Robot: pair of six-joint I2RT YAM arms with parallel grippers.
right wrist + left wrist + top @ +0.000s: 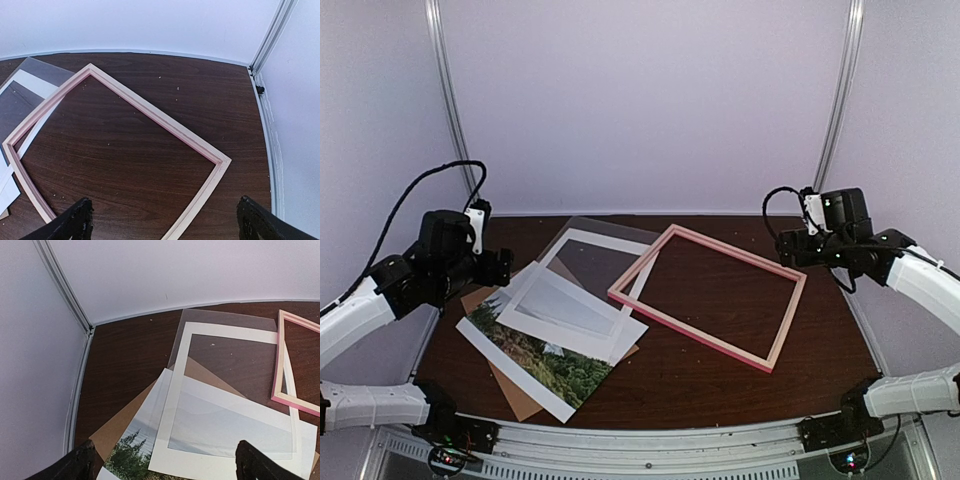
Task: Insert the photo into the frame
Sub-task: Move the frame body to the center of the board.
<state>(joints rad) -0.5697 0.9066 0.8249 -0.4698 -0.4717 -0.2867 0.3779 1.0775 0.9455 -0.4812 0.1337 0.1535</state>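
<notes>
At near left we see the photo (545, 365) partly hidden under the white mat (177, 405), the frame (690, 333) to its right, and the left gripper (164, 462) and right gripper (162, 220) spread wide, empty, fingers cropped.

The top camera looks down from high up, far away. Both wrist cameras look down closer at the table (700, 385), and both see the frame (740, 251).
</notes>
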